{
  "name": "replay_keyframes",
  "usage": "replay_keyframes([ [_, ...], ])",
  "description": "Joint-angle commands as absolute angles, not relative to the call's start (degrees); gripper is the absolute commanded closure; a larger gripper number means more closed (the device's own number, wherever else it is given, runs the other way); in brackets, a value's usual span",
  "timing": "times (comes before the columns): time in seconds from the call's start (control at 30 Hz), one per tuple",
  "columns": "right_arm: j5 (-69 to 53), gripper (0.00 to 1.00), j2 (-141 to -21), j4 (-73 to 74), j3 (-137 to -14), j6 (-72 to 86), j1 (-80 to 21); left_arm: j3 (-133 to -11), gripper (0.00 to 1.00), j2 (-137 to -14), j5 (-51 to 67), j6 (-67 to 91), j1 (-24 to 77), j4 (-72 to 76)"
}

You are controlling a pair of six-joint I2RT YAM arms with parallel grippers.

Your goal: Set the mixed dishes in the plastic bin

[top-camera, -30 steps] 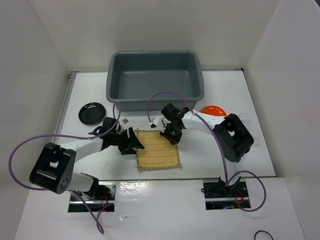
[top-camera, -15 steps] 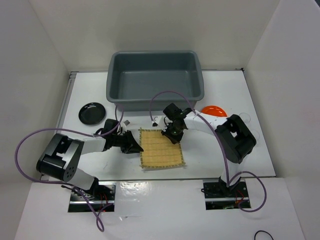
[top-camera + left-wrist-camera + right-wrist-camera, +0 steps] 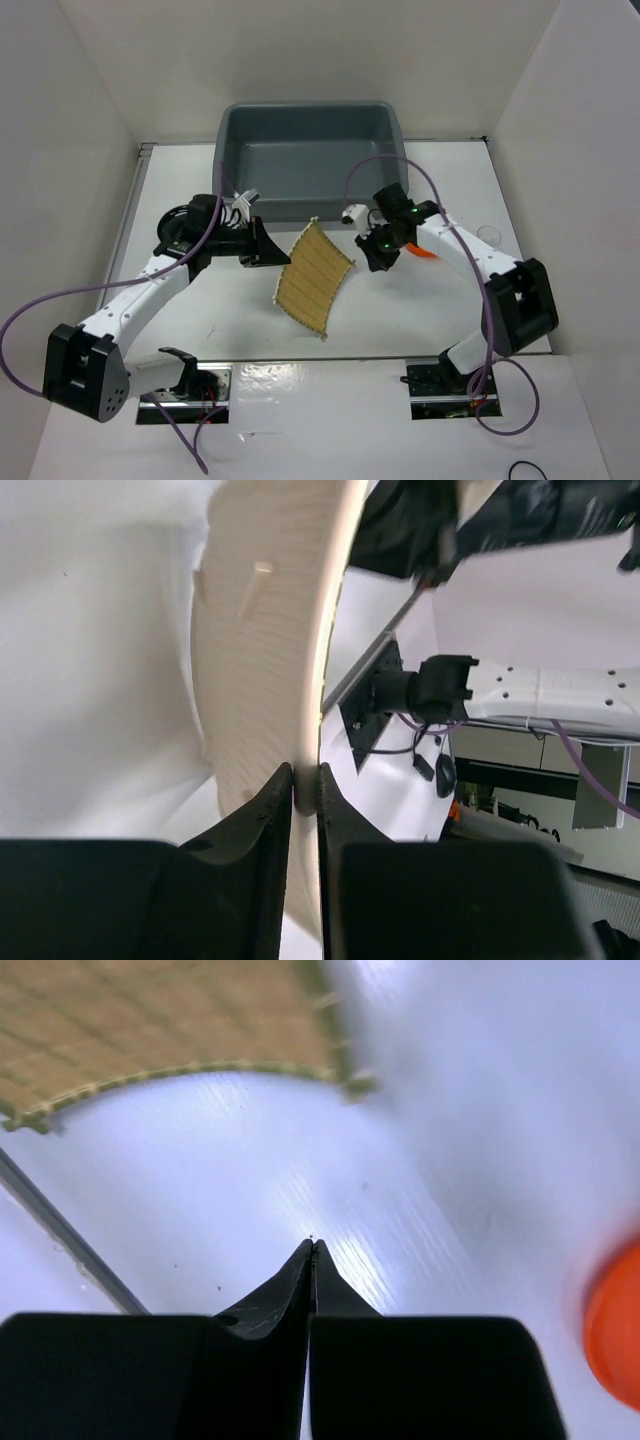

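While the left gripper [image 3: 278, 257] is clamped on the left edge of the mat [image 3: 313, 278], the mat is up off the table [image 3: 210, 320] and tilted. Its far corner sits just in front of the near wall of the bin [image 3: 310, 160] and its near corner hangs lower. Can't tell from above whether that low corner touches the table or not. In the left wrist view the two fingers [image 3: 270, 810] are pinched tight on the mat's thin edge, and the mat curves away from them.

The right gripper [image 3: 375, 262] is closed on nothing. In its wrist view the fingertips are pressed together over bare table, with the mat's frayed edge a bit beyond them and not touching. So it's just right of the mat and apart from it.

Other dishes, all outside the bin:
- the orange plate [image 3: 615, 1330] is on the table just right of the right gripper, mostly hidden under the right arm from above
- the black plate [image 3: 173, 222] is at far left, partly covered by the left arm
- one clear cup [image 3: 489, 234] is at far right, well apart from the mat

The bin sits at the far middle of the table.
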State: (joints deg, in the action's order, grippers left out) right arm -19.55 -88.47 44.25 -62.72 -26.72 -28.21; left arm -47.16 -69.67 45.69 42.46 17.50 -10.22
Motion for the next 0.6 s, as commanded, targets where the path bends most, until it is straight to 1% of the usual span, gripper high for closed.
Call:
replay_keyframes([
  [0.0,-23.9,1.0,-83.33,49.74,-66.26,-27.86,-24.18,-47.56,1.0,-66.54,50.8,42.09,17.14,-13.98],
  [0.13,-24.43,1.0,-82.53,50.27,-68.03,-27.86,-21.89,-47.02,1.0,-65.92,50.8,42.63,16.61,-13.45],
  [0.4,-24.43,1.0,-82.0,48.96,-66.09,-27.86,-21.88,-48.78,1.0,-66.45,50.27,43.15,16.61,-13.97],
  [0.47,-25.14,1.0,-82.0,48.96,-65.57,-27.86,-21.88,-49.39,1.0,-66.45,50.27,43.15,16.61,-13.97],
  [0.57,-29.34,1.0,-82.79,50.09,-65.57,-28.39,-21.88,-48.44,1.0,-66.45,49.57,43.15,16.61,-13.97],
])
